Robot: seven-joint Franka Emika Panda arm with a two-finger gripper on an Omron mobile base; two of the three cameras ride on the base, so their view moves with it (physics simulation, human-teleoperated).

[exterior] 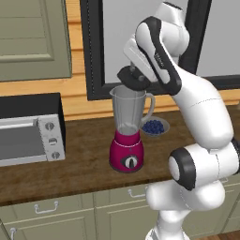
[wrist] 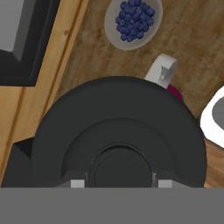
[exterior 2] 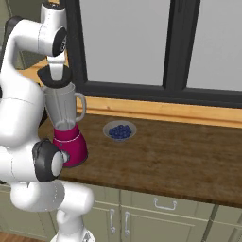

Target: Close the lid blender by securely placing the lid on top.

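The black round lid (exterior: 133, 78) hangs right at the open rim of the blender (exterior: 127, 112), a clear grey jar on a magenta base with a black dial. My gripper (exterior: 135, 73) comes down from above and is shut on the lid's raised centre knob. From the right base view, the lid (exterior 2: 54, 76) sits just over the jar (exterior 2: 61, 111) under my gripper (exterior 2: 56, 71); whether lid and rim touch I cannot tell. In the hand view the lid (wrist: 118, 127) hides the jar mouth, and the blender handle (wrist: 162, 72) pokes out past its edge. My gripper (wrist: 120, 181) clasps the knob.
A small bowl of blueberries (exterior: 154, 127) (exterior 2: 120, 131) (wrist: 133, 19) stands just right of the blender. A silver-and-black toaster oven (exterior: 30, 136) sits to the left on the wooden counter (exterior 2: 179, 160). A dark window frame (exterior 2: 170, 94) runs behind, with a wall cabinet (exterior: 33, 37) up left.
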